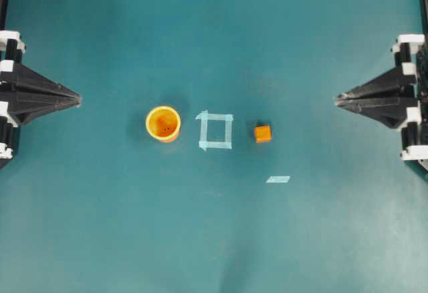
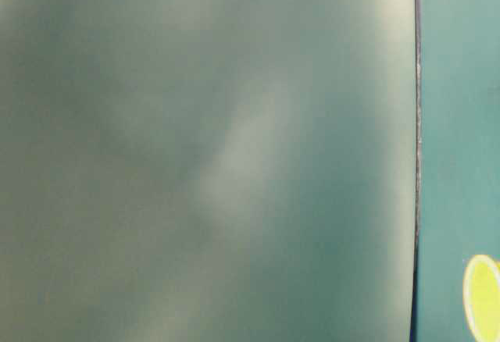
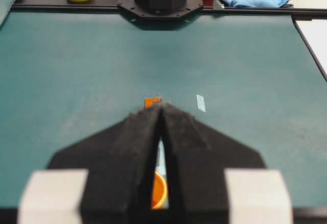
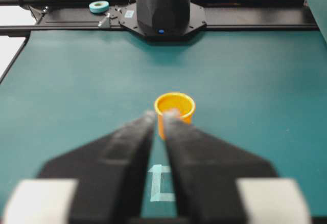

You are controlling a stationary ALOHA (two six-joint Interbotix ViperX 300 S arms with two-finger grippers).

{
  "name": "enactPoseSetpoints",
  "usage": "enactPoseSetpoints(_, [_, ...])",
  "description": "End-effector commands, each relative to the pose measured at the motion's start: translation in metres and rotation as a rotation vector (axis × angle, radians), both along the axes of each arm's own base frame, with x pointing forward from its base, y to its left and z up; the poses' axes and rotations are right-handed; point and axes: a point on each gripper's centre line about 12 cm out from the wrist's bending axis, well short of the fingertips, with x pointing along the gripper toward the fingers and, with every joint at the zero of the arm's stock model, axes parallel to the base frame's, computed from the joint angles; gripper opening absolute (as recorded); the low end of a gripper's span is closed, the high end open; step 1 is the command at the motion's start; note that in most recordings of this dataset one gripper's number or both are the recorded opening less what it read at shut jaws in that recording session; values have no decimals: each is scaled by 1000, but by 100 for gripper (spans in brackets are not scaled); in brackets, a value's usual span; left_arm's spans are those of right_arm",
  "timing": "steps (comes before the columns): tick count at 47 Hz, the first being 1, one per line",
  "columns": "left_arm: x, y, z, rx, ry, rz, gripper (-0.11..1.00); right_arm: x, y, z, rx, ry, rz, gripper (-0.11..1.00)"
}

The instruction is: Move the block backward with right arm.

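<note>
a: handling assessment first. where is the block (image 1: pixel 263 133)?

b: it sits flat on the green table (image 1: pixel 214 239), just right of the tape square outline (image 1: pixel 215 131) in the overhead view. the cup (image 1: pixel 163 124) stands on the far side of that outline. a loose tape strip (image 1: pixel 277 179) lies near the block, not touching it.

a: expected properties?

b: judged from its look: small, rigid, light, with flat faces and crisp edges. it is unlikely to deform or break. being light, it could skid or twist if one finger meets it first.

a: recommended hold?

b: two opposite vertical faces, fingers centred on the cube, low enough to avoid pinching only the top edge.

a: state of the right gripper (image 1: pixel 340 97)?

b: it is moving at the right edge, well apart from the block. its jaws stand narrowly parted and hold nothing; the wrist view shows a slim gap between them.

a: and the left gripper (image 1: pixel 77 97)?

b: parked opposite, tips nearly together, a thin slit between them, holding nothing.
</note>
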Motion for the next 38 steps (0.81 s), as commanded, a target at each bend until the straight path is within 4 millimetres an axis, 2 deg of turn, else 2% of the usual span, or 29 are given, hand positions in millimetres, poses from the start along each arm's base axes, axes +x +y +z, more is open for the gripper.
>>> enactPoseSetpoints(1, [2, 0, 11, 1, -25, 1, 0, 8, -2, 11, 6, -17, -9, 32])
enactPoseSetpoints(6, [2, 0, 11, 3, -26, 1, 0, 17, -4, 7, 6, 23, -16, 46])
enactPoseSetpoints(12, [2, 0, 11, 1, -26, 1, 0, 30, -6, -3, 8, 103, -26, 53])
enactPoseSetpoints(16, [3, 0, 10, 0, -25, 1, 0, 39, -9, -11, 9, 159, -33, 54])
enactPoseSetpoints(38, [5, 1, 8, 0, -12, 3, 0, 92, -17, -80, -3, 516, -44, 59])
